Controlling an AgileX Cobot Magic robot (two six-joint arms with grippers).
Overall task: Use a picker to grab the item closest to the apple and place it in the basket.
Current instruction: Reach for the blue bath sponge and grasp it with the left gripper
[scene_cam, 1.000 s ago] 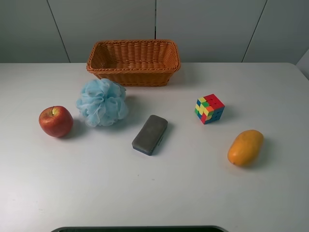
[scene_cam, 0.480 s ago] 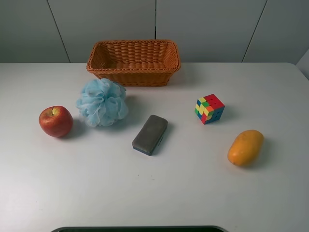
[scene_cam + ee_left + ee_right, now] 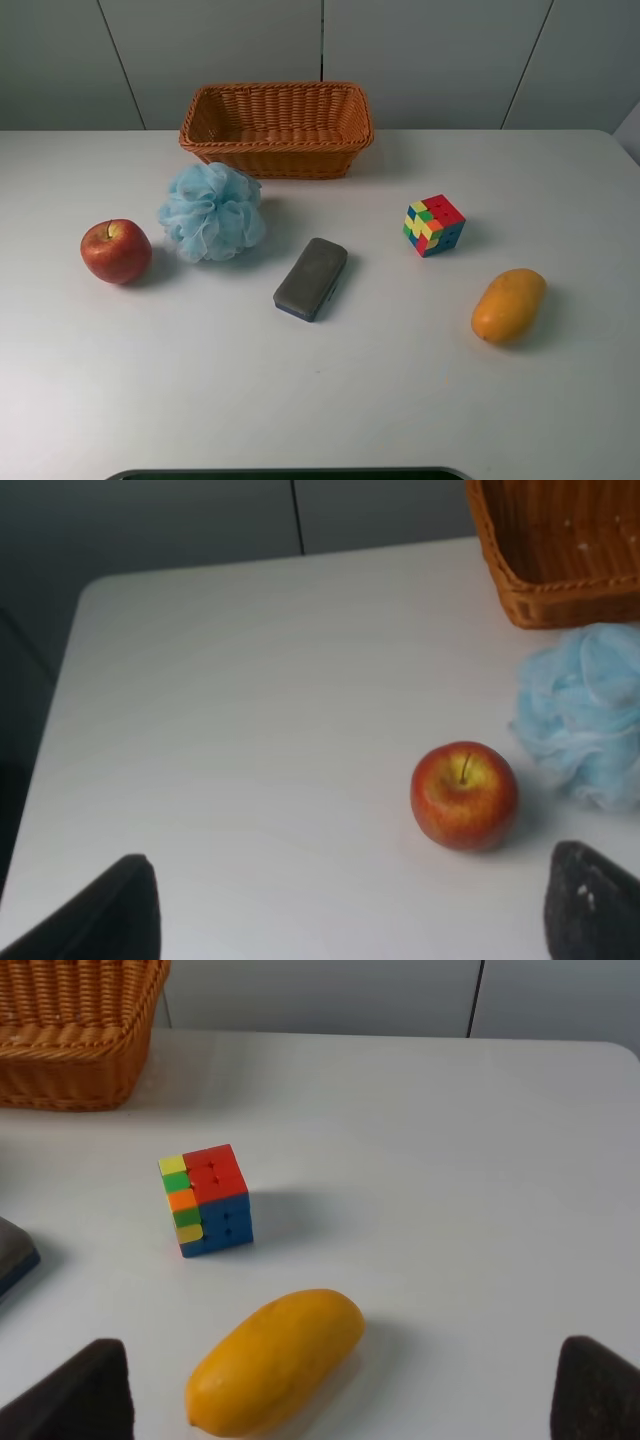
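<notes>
A red apple (image 3: pixel 116 251) sits at the left of the white table. A light blue bath pouf (image 3: pixel 212 212) lies right beside it, the nearest item to it. The orange wicker basket (image 3: pixel 276 127) stands behind, and nothing shows inside it. In the left wrist view the apple (image 3: pixel 464 796), the pouf (image 3: pixel 585 713) and a basket corner (image 3: pixel 540 580) show ahead of my left gripper (image 3: pixel 347 910), which is open and empty, well short of them. My right gripper (image 3: pixel 335 1395) is open and empty, well short of a mango (image 3: pixel 275 1362). Neither gripper shows in the exterior view.
A grey eraser block (image 3: pixel 311 278) lies mid-table. A coloured puzzle cube (image 3: pixel 434 224) and an orange mango (image 3: pixel 509 304) are on the right. The cube (image 3: pixel 206 1200) shows in the right wrist view too. A dark rounded object is at the bottom of the exterior view.
</notes>
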